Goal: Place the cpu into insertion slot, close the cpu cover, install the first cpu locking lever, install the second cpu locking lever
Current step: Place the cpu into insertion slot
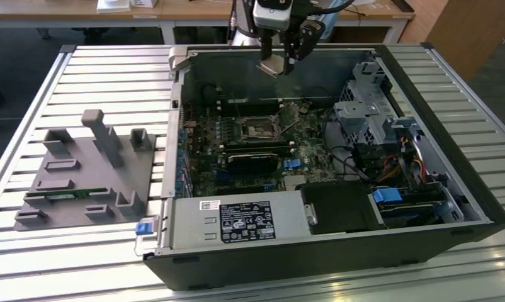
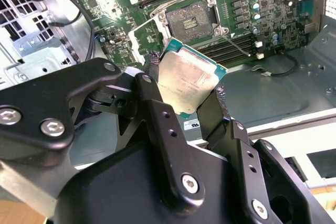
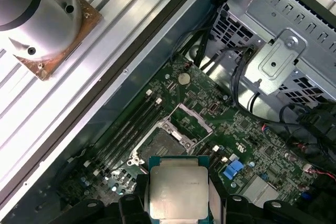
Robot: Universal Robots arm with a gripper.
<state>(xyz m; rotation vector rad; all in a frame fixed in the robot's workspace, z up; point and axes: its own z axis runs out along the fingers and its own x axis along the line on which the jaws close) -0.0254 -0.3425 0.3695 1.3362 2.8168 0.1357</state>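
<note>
Exterior view, from its left: a grey fixture (image 1: 89,176) lies on the slatted surface (image 1: 109,69) beside the open computer case (image 1: 320,264). Above it the end effector (image 1: 276,61) clamps the cpu (image 1: 272,67) by two edges, well clear of the bare socket (image 1: 259,129).

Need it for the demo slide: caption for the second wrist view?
The gripper holds the cpu, tilted, above the uncovered insertion slot on the motherboard.

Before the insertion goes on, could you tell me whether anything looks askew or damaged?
Nothing stands out. The gripper holds the cpu squarely by two edges over the open case; the socket lies empty, its cpu cover raised.
</note>
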